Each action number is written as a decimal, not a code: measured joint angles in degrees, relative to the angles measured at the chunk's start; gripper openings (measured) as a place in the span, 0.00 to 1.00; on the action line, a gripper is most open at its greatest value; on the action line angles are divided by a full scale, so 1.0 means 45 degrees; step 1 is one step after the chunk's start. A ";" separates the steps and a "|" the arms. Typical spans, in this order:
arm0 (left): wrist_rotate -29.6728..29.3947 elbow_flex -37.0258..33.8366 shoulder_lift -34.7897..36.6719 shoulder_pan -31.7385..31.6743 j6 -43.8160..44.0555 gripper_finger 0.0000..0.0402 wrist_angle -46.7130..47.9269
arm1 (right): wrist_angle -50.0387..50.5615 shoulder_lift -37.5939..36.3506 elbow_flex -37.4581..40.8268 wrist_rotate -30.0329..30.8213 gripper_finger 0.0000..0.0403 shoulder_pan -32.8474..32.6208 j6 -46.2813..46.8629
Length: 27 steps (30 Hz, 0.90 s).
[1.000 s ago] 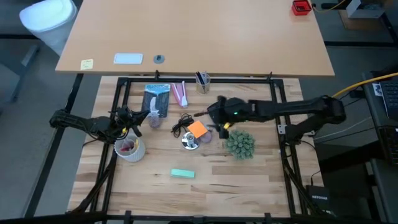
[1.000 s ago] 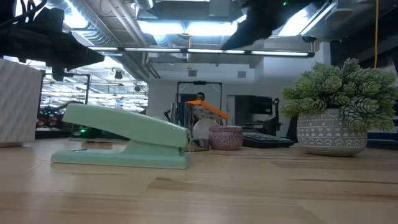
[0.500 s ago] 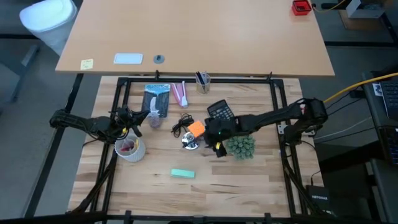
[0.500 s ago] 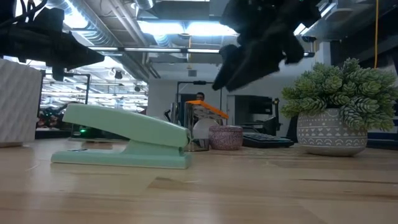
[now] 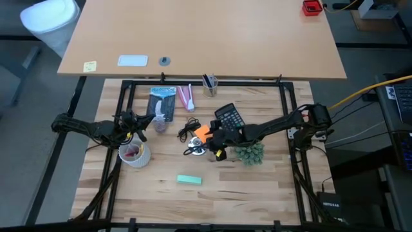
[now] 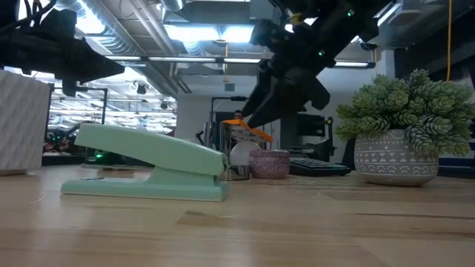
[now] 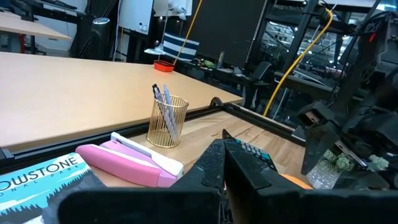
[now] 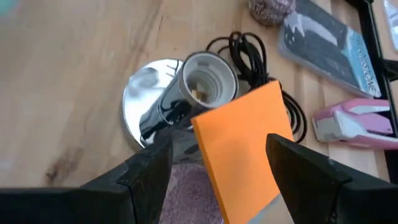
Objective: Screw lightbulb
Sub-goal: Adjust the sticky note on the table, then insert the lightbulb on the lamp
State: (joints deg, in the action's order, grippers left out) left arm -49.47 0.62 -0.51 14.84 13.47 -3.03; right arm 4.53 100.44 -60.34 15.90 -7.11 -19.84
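Our right claw hangs spread above the orange notepad and silver lamp base; left claw pressed together, idle over the desk.

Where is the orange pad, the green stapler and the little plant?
orange pad (image 8: 245, 146), right wrist view, middle of its top face
green stapler (image 6: 148, 152), low view, its upper arm
plant (image 6: 401, 111), low view, its leaves

A robotics lab or workshop in an open industrial hall: bare ceiling ducts and strip lights run overhead, a black metal frame edges the butcher-block table, a yellow cable hangs among far equipment racks.
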 joint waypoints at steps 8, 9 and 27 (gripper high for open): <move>0.0003 -0.0002 -0.0001 -0.0001 0.0000 0.00 0.0000 | -0.0240 0.0456 -0.0005 0.0126 0.64 0.0281 0.0010; 0.0003 -0.0001 -0.0003 0.0002 0.0000 0.00 0.0000 | -0.0265 0.0615 -0.0005 0.0133 0.63 0.0356 0.0012; 0.0003 0.0002 -0.0003 0.0001 0.0000 0.00 0.0002 | -0.1786 0.1229 0.0000 0.2968 0.02 0.1028 -0.1140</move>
State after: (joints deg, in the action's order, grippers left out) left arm -49.45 0.62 -0.53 14.85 13.47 -3.02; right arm -3.51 105.97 -60.34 29.26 -2.49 -24.97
